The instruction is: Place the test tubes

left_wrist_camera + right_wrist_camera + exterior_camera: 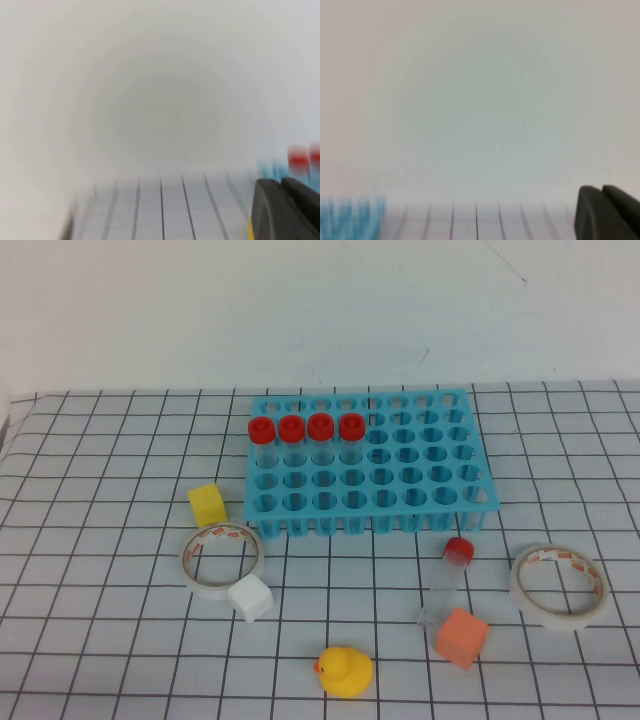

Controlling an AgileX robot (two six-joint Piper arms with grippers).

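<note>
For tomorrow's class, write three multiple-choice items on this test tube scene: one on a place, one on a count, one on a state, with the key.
1. Where is the loose test tube?
A. Lying on the table in front of the rack, beside the orange cube.
B. Standing in the rack.
C. In a gripper.

2. How many red-capped tubes stand in the rack?
A. Two.
B. Four.
C. Six.

3. How are the left gripper and right gripper?
A. Both open.
B. Both shut, empty.
C. Each shut on a tube.

Key: 1 A, it lies flat by the cube; 2 B, four red caps stand in one row; 3 B, each wrist view shows closed fingers holding nothing, and neither gripper appears in the high view.
</note>
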